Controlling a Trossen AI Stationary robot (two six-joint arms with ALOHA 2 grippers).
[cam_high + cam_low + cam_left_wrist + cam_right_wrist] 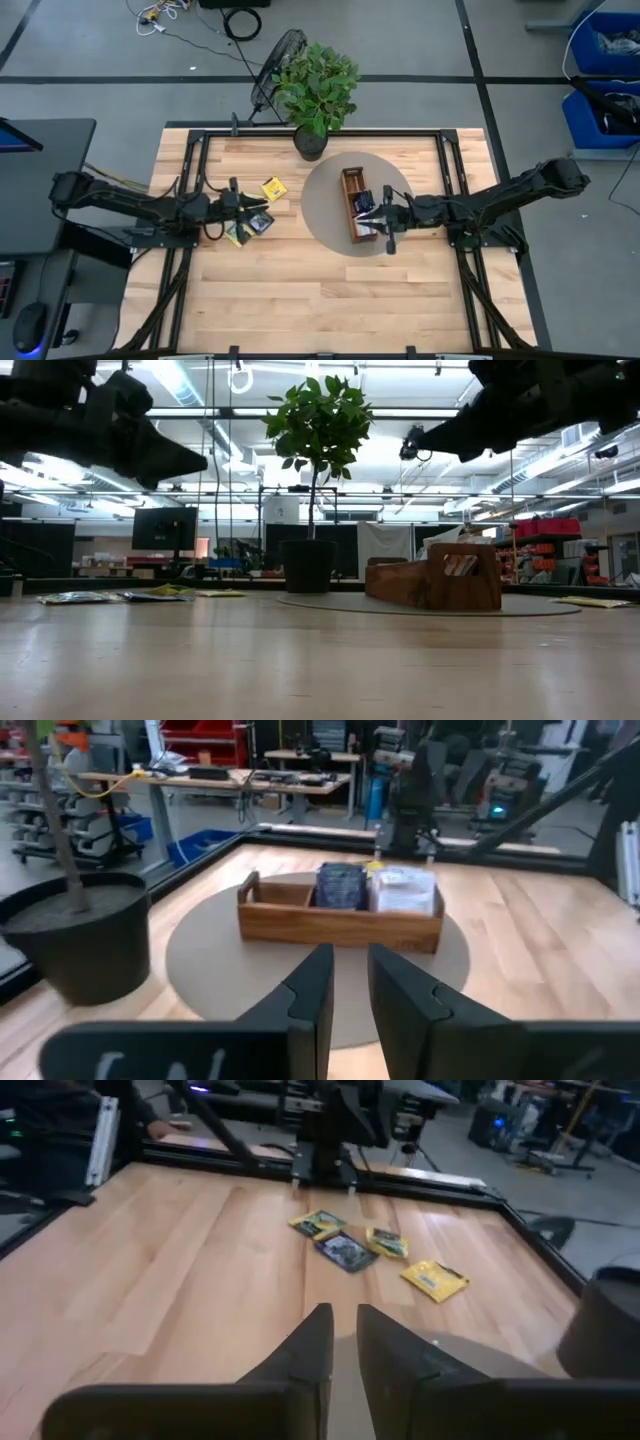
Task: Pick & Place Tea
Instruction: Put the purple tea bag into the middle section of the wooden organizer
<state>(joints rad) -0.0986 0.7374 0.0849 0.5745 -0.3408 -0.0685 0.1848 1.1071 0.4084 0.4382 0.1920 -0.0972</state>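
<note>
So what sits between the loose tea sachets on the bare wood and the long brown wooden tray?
Only bare wooden tabletop and the edge of the round grey mat separate the loose sachets from the brown wooden tray, clearest in the high view.

The mat (330, 200) lies on the table (300, 300), right of centre; the tray (356, 203) stands on the mat, with sachets (378, 888) upright in its compartments at one end; the plant pot (309, 143) stands at the table's far edge, just beside the mat; four loose sachets (370, 1250) lie on the table left of the mat, one (273, 187) apart from the others, nearer the far edge; the left gripper (262, 205) hangs above the loose sachets; the right gripper (366, 213) hangs above the tray.
</note>
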